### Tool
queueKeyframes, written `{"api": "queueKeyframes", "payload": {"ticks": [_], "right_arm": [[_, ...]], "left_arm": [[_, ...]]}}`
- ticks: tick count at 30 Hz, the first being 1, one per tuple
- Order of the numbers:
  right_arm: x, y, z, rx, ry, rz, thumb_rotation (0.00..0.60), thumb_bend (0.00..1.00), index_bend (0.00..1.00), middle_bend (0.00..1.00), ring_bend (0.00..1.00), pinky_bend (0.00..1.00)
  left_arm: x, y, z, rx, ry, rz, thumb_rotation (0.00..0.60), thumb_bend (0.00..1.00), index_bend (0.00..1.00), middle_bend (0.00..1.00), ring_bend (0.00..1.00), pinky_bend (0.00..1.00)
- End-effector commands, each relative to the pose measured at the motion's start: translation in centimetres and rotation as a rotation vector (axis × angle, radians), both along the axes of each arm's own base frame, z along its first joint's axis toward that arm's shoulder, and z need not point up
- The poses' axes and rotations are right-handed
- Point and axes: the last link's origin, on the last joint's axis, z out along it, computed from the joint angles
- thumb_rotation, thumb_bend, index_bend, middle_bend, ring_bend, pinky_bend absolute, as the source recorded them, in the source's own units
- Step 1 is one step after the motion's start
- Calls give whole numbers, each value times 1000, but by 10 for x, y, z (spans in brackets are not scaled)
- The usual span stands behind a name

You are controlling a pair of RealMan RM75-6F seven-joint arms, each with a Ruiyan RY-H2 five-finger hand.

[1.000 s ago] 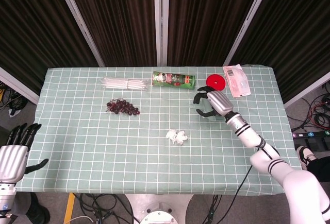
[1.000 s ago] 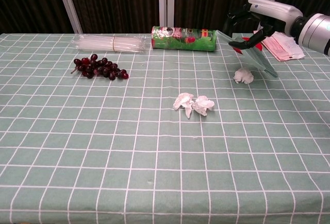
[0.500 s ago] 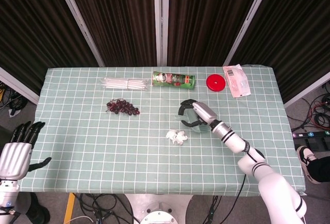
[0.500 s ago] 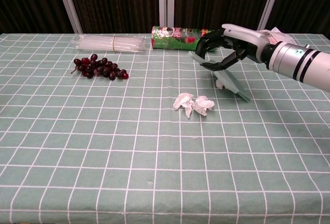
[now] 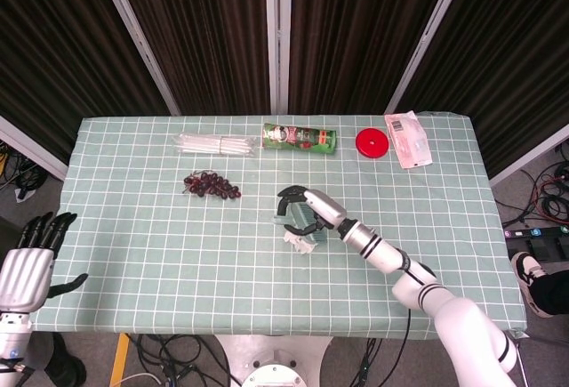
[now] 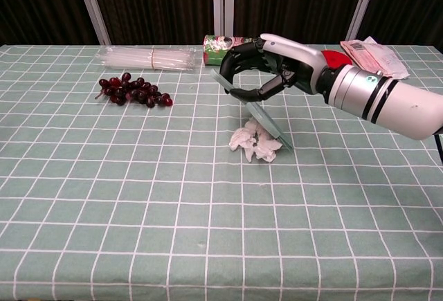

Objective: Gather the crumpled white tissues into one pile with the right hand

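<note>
Right hand [image 6: 266,66] — black fingers curled around a flat translucent green plastic scraper [image 6: 252,107], held slanted, its lower edge down against the crumpled white tissues [image 6: 252,143]. Tissues lie bunched in one small heap near the middle of the green checked tablecloth [image 5: 160,253].

Left hand [image 5: 25,267] — off the table's left front corner, fingers spread, holding nothing.

Along the far edge, left to right: clear bundle of plastic straws [image 5: 216,144]; green printed cylindrical can [image 5: 299,137] lying on its side; red round lid [image 5: 372,142]; white and pink plastic packet [image 5: 407,139]. Just in front of the straws — a dark red bunch of grapes [image 5: 212,185].
</note>
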Motion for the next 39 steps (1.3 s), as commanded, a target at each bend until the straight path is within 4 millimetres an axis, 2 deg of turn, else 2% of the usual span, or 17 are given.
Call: {"api": "queueKeyframes", "payload": {"ticks": [1, 5, 8, 11, 15, 18, 22, 25, 29, 32, 34, 37, 39], "right_arm": [[3, 6, -3, 4, -30, -1, 600, 336, 625, 550, 194, 136], [7, 12, -3, 25, -67, 4, 600, 339, 624, 550, 194, 137], [5, 15, 4, 19, -94, 9, 600, 343, 625, 551, 194, 137], [-2, 14, 21, -28, -122, 7, 600, 349, 625, 551, 194, 137], [-24, 10, 57, -133, -103, -6, 600, 359, 624, 552, 194, 137], [-48, 9, 79, -244, 20, -11, 600, 367, 624, 552, 194, 136], [-94, 13, 97, -376, 335, -21, 600, 370, 627, 546, 194, 137], [-118, 15, 98, -399, 511, -41, 600, 369, 625, 528, 188, 137], [-139, 18, 88, -411, 667, -49, 600, 366, 585, 499, 162, 120], [-145, 21, 75, -376, 705, -74, 600, 364, 518, 455, 126, 94], [-147, 22, 67, -358, 742, -70, 600, 360, 422, 397, 80, 65], [-149, 25, 63, -353, 789, -60, 600, 348, 165, 228, 7, 7], [-148, 30, 66, -357, 777, -70, 600, 338, 44, 135, 0, 0]], "left_arm": [[-1, 0, 0, -2, 0, -1, 600, 16, 82, 97, 43, 82], [-2, -1, 0, 2, -4, -4, 600, 17, 82, 97, 43, 82], [-3, -2, 0, 4, -8, -4, 600, 17, 82, 97, 43, 81], [-4, -2, -1, 3, -12, -8, 600, 17, 81, 97, 43, 82], [-4, -2, -1, 8, -17, -19, 600, 16, 82, 97, 43, 82], [-4, -1, -1, 11, -21, -26, 600, 17, 82, 97, 43, 82], [-4, -1, -1, 9, -26, -33, 600, 17, 82, 97, 43, 82], [-2, 0, -2, 8, -31, -42, 600, 17, 82, 97, 43, 81], [-1, 0, -4, 6, -38, -51, 600, 17, 82, 97, 43, 81], [-1, -1, -4, 7, -37, -49, 600, 17, 82, 97, 43, 82], [-1, -1, -3, 8, -38, -48, 600, 17, 82, 97, 43, 82], [-2, -1, -3, 11, -40, -47, 600, 17, 82, 97, 43, 81], [-2, -1, -4, 8, -41, -46, 600, 17, 82, 97, 43, 82]]}}
